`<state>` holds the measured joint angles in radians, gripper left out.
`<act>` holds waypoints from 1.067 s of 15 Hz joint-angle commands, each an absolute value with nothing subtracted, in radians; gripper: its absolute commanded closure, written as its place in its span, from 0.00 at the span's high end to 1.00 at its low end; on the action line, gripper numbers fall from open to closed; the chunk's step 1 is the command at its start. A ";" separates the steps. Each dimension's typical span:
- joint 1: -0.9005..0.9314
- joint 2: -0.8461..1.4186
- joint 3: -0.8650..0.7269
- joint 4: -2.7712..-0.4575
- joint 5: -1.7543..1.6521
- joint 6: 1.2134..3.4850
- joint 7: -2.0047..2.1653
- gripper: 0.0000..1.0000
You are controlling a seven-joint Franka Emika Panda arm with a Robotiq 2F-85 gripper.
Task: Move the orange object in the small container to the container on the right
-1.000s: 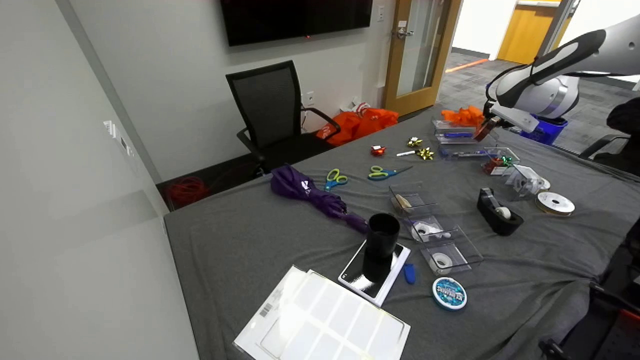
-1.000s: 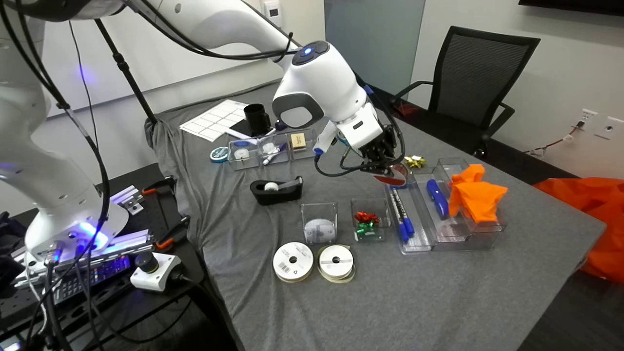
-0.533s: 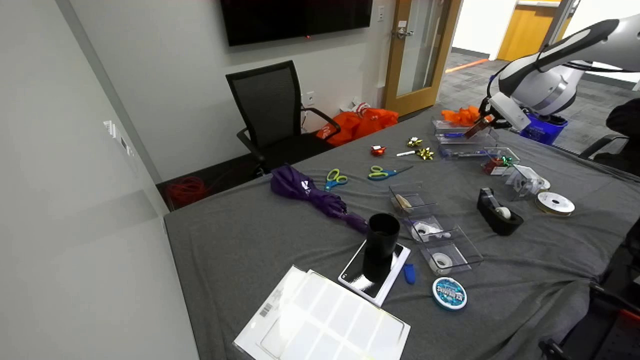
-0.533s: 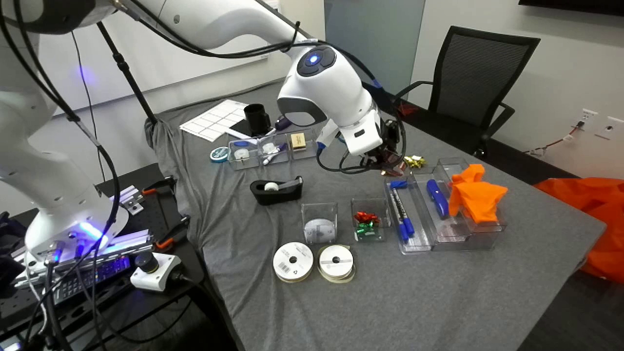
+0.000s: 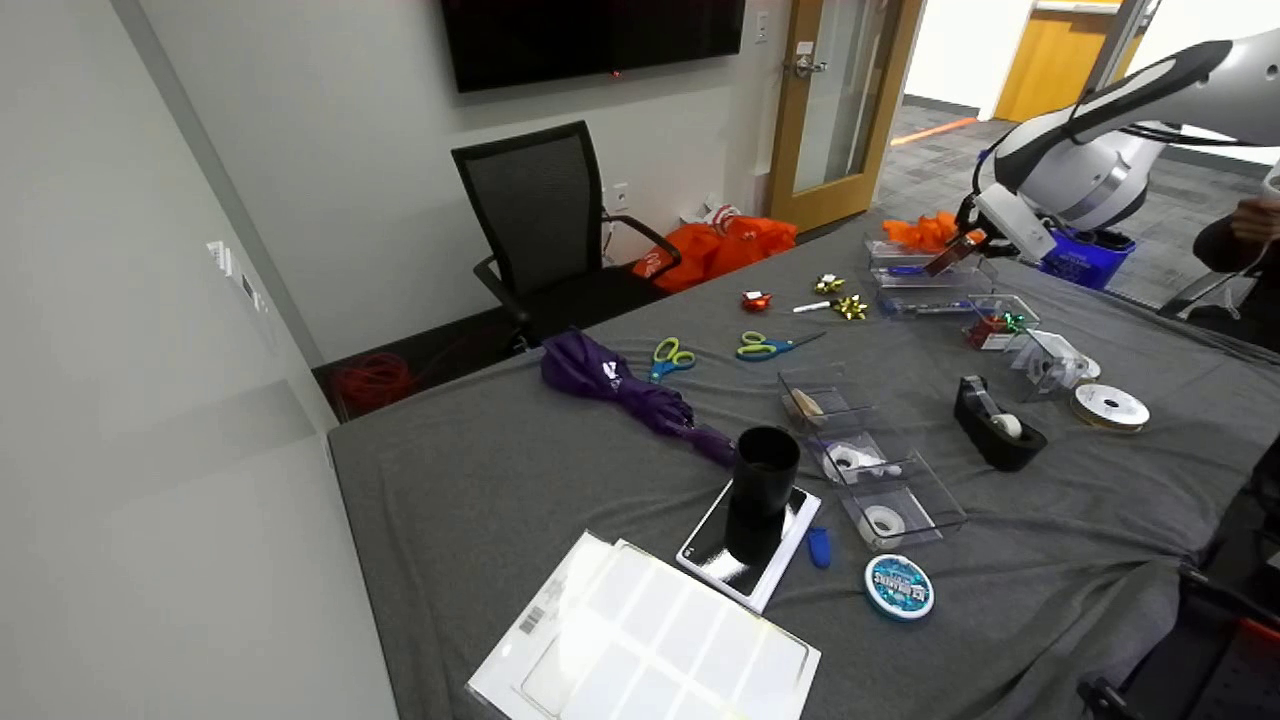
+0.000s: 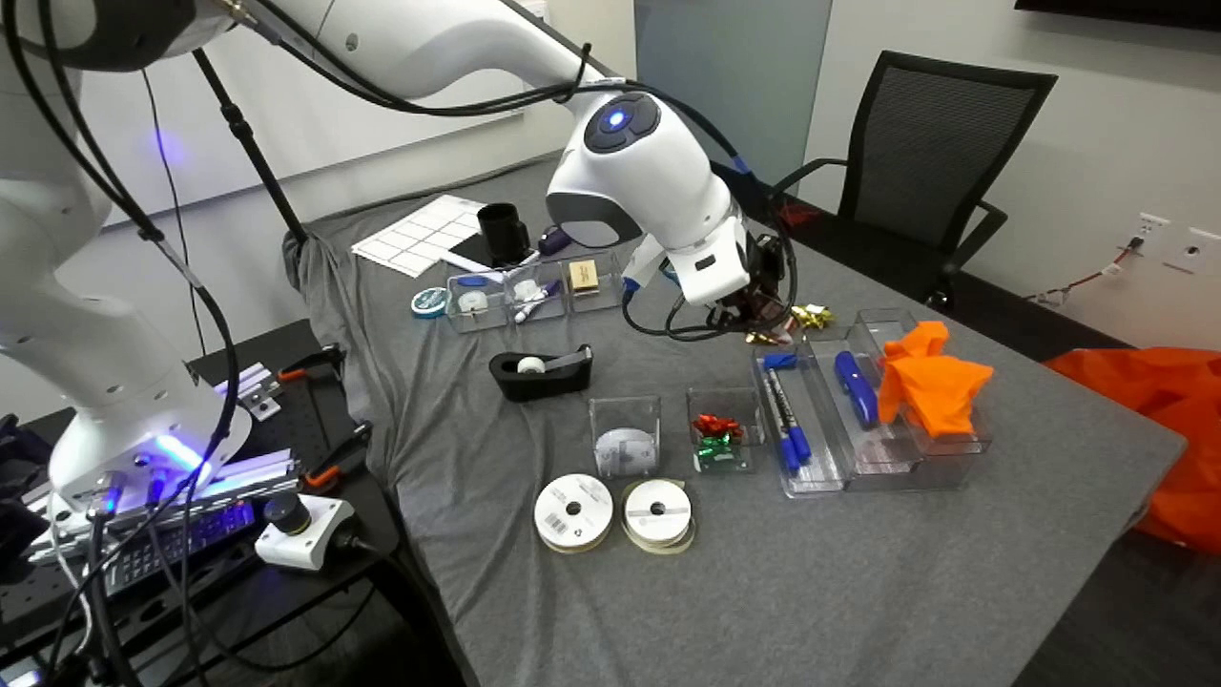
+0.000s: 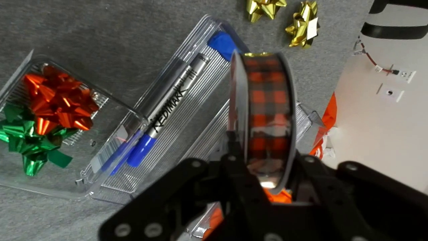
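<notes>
can't see much of the orange cloth [image 7: 281,197] in the wrist view, plaid spool [image 7: 268,107] and gripper [image 7: 267,157] block it. also, bow container [image 7: 83,157] gets cropped at left, gold bow [image 7: 264,7] up top.

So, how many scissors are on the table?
2, in an exterior view: one pair of scissors beside the purple umbrella, a second pair farther right in the picture, both on the gray tablecloth. Others could be hidden.

There are two gold bows [image 7: 299,26], two scissors [image 5: 768,349], one mug [image 5: 768,485]
</notes>
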<state>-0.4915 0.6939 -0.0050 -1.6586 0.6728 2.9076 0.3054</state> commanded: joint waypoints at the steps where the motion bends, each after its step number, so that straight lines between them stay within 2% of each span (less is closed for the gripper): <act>1: -0.527 0.723 0.044 -1.622 0.751 2.920 0.311 0.07; 4: -0.525 0.746 0.038 -1.602 0.796 2.927 0.355 0.07; 9: -0.472 0.811 -0.058 -1.542 0.880 2.919 0.433 0.07; 16: -0.487 0.911 -0.053 -1.410 0.982 2.909 0.447 0.07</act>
